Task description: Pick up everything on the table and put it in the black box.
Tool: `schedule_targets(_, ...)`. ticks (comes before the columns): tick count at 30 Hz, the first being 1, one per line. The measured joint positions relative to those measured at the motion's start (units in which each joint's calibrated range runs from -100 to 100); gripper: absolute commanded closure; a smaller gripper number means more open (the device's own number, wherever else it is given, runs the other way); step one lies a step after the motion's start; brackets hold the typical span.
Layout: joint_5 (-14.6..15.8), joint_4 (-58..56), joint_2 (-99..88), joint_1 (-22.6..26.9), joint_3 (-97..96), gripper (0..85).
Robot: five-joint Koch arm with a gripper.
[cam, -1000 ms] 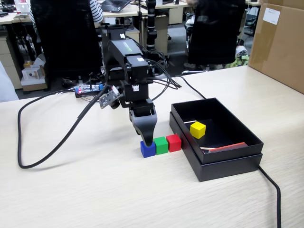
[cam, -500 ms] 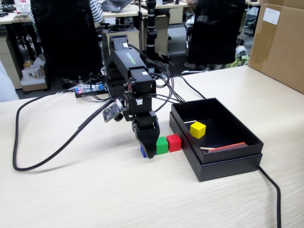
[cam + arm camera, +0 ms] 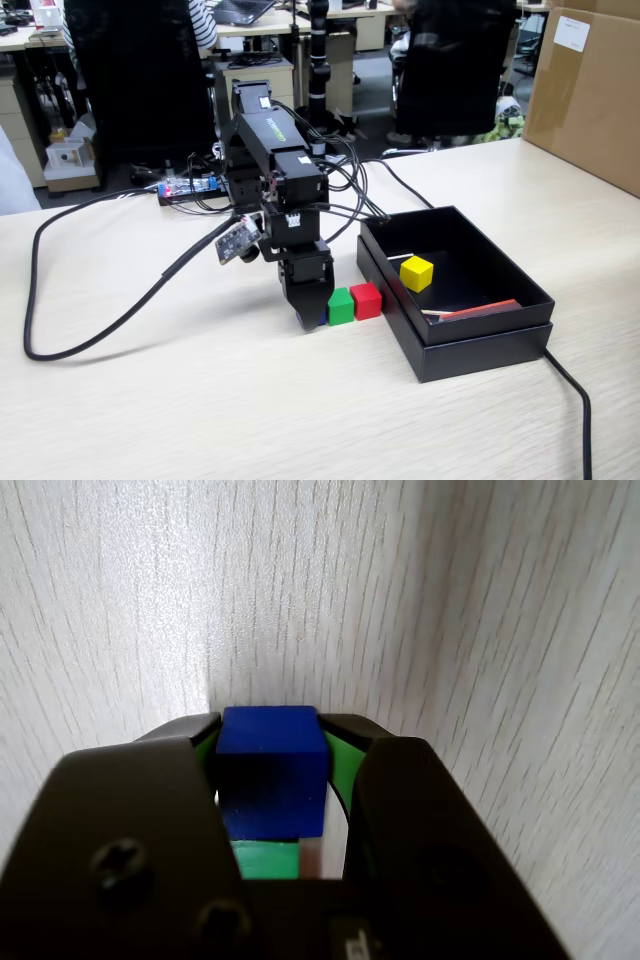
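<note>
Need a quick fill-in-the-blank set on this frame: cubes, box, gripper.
1. The cube between the gripper fingers is ____.
2. The only cube inside the black box is ____.
3. On the table, the red cube sits beside the ____ cube.

Missing words: blue; yellow; green

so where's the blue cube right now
In the wrist view the blue cube sits on the table between the jaws of the end effector; the fixed view shows only a blue sliver left of the green cube.
</note>
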Motion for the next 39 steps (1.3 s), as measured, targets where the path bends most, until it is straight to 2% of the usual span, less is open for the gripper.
schedule_targets(7, -1.4, 0.0, -20.7, -1.0, -0.9, 76.1)
schedule_targets(9, -1.8, -0.1, -27.7, 1.0, -0.5, 75.8)
schedule_targets(13, -1.8, -0.1, -28.5, 4.4, 1.6, 75.8)
schedule_targets(14, -1.5, -0.1, -27.7, 6.7, 4.6, 75.7)
schedule_targets(22, 1.4, -0.2, -11.3, 13.7, 14.5, 75.7)
schedule_targets(29, 3.8, -0.1, -0.6, 15.3, 18.7, 75.4)
schedule_targets(39, 5.3, -0.1, 6.1, 15.5, 23.9, 75.3)
